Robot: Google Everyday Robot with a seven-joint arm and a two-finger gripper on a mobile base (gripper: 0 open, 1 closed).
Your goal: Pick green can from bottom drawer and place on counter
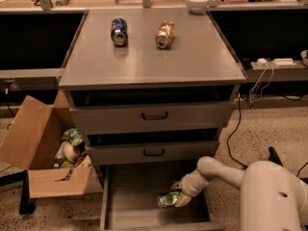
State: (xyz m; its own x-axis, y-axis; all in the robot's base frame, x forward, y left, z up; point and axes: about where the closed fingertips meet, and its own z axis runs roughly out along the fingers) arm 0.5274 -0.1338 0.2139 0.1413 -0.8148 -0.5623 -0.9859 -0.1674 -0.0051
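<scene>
Three drink cans: a blue can point(119, 31) and a gold-orange can point(165, 34) on the counter point(154, 64), and one green can point(167, 199) in the bottom drawer point(132, 196). Three drawers in all, two showing drawer fronts point(154, 115) with black handles. One white bowl point(197, 2). One cardboard box point(33, 143), holding perhaps three or four items. One gripper point(179, 196), at the green can.

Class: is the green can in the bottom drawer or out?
In: the green can is held above the floor of the bottom drawer, the gripper at it; the counter bears a blue can and a gold can.

gripper point(180, 195) at green can point(166, 199), bottom drawer point(134, 196)
</scene>
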